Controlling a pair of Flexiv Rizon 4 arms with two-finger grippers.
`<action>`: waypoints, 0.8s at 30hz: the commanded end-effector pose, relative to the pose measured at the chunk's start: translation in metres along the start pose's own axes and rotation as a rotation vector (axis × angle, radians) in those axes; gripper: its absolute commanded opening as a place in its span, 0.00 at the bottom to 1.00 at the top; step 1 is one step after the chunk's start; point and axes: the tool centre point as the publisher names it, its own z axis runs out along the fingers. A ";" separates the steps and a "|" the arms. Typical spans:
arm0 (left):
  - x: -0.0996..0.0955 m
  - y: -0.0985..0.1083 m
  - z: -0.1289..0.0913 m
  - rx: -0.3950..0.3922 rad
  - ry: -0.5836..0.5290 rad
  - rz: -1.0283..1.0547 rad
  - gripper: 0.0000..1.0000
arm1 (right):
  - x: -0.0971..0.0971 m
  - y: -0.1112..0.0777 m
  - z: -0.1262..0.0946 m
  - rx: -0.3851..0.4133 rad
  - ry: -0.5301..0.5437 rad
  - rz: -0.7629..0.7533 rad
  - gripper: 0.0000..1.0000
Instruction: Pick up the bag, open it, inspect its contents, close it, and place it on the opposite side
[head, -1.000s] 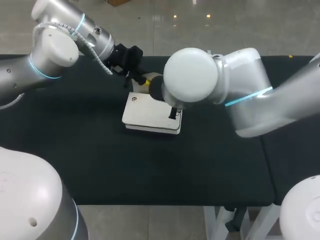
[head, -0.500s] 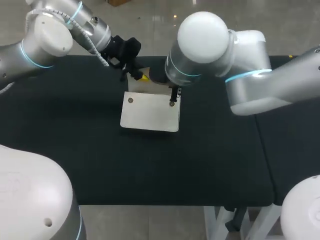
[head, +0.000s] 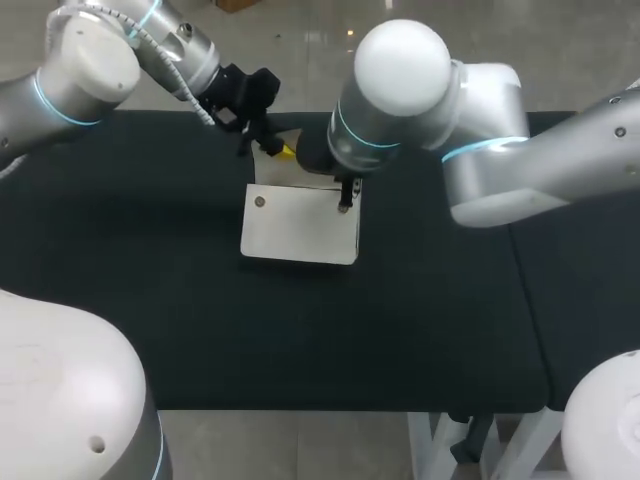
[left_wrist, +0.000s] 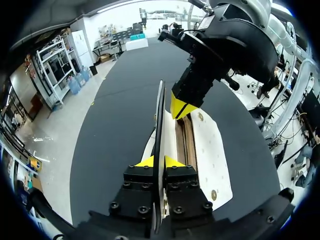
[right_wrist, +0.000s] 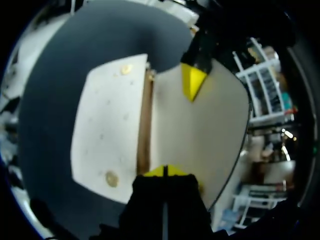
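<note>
The bag (head: 300, 228) lies on the surface (head: 180, 330), approx. mid, twd the far edge. My left pincer (left_wrist: 159, 162) and right pincer (right_wrist: 165, 171) are both closed tight on its flap (right_wrist: 210, 125), standing it up so that, I think, the inside can be inspected.

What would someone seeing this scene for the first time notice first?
The white bag lies mid-table on the black table, with its flap lifted off the body so a brown strip of the inside shows. The left gripper is shut on the flap's edge, and the right gripper is close by at the bag's far edge.
</note>
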 end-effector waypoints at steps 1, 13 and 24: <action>-0.003 -0.001 0.000 0.002 0.010 0.004 0.00 | -0.003 0.001 0.014 0.006 0.011 -0.008 0.00; -0.005 -0.005 0.001 -0.002 -0.008 -0.024 0.00 | 0.008 0.006 0.020 0.043 0.046 -0.058 0.00; -0.009 -0.006 -0.002 0.011 -0.060 -0.077 0.00 | 0.019 0.005 0.012 0.078 0.076 -0.057 0.00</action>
